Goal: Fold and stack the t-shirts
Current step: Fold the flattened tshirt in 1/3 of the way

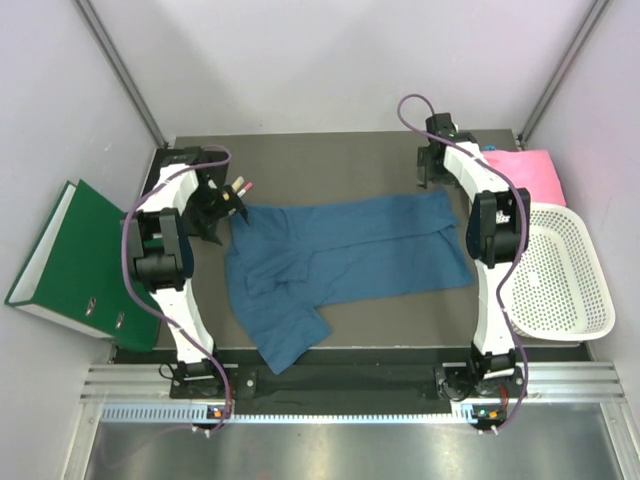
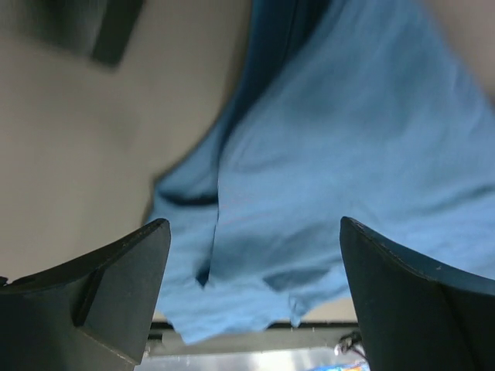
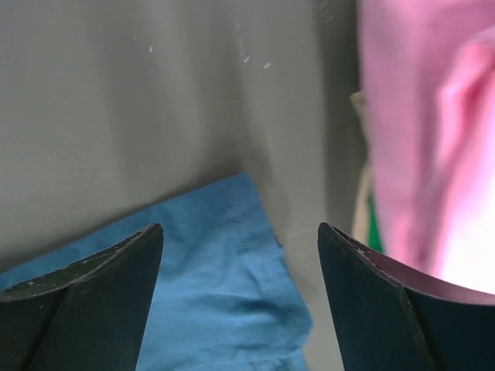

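The dark teal-blue t-shirt [image 1: 340,260] lies spread across the dark mat, one part trailing toward the near edge. My left gripper [image 1: 226,206] hovers at the shirt's left end, open and empty. In the left wrist view the blue cloth [image 2: 325,154] fills the space under the open left gripper [image 2: 255,255]. My right gripper [image 1: 433,170] hangs open above the shirt's far right corner [image 3: 224,286], with nothing between the fingers of this gripper [image 3: 240,255]. The pink t-shirt [image 1: 527,170] lies at the back right, and its pink cloth [image 3: 418,131] fills the right of the right wrist view.
A white mesh basket [image 1: 562,272] stands at the right edge of the mat, just in front of the pink shirt. A green binder [image 1: 70,262] lies off the mat on the left. Grey walls close in the back and both sides.
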Robot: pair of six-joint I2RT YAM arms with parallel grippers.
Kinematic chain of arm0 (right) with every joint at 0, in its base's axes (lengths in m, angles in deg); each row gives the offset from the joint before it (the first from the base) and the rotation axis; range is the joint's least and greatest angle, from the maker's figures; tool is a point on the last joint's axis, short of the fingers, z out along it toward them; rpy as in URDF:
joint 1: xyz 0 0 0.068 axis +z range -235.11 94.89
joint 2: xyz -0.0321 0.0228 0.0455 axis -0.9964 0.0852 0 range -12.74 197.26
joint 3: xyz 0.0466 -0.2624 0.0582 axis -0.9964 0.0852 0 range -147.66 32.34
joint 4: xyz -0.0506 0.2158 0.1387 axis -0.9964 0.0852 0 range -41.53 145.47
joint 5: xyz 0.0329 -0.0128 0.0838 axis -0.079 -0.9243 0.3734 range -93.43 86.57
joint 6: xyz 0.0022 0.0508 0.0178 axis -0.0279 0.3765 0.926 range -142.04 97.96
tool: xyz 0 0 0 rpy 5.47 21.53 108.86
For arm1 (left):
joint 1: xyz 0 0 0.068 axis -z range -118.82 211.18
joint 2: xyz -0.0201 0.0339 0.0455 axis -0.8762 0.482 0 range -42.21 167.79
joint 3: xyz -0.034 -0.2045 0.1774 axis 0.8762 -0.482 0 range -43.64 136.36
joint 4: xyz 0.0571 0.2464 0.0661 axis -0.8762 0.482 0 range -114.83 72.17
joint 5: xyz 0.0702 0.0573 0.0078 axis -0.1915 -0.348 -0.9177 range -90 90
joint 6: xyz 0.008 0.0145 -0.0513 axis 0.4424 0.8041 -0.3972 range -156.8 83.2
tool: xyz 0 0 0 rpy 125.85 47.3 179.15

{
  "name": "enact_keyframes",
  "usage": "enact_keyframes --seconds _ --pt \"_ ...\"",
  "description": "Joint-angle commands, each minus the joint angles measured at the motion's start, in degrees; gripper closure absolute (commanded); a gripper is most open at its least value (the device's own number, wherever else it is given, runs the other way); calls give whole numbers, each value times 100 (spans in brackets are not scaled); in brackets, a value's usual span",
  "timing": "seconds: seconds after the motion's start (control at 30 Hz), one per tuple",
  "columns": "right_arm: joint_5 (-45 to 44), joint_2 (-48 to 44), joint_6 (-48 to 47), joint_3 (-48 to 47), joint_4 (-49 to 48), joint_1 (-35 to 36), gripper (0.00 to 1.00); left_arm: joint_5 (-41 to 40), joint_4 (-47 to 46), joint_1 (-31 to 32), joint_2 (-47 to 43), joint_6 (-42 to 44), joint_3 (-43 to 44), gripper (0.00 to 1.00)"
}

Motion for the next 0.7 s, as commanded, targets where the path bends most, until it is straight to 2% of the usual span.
enact_keyframes --seconds 0.0,0.23,0.37,0.47,0.5,0.57,0.6,0.67 --pt "334 144 195 -284 138 -82 21 -217 -431 42 173 53 536 6" --pt "650 522 371 -451 489 -205 25 -367 -704 104 674 27 992 15" --pt "747 566 433 -434 533 -232 27 -279 -792 148 973 44 1230 27" --pt "835 575 459 -425 568 -258 44 -244 -792 200 1202 88 1450 53" --pt "887 584 485 -425 568 -276 64 -226 -784 209 1272 88 1520 77" --pt "949 584 529 -425 560 -319 77 -244 -853 227 1316 88 1556 92" --pt "993 584 538 -425 551 -337 87 -279 -854 236 1351 97 1573 99" --pt "1107 610 582 -442 551 -381 98 -314 -845 236 1386 115 1635 100"
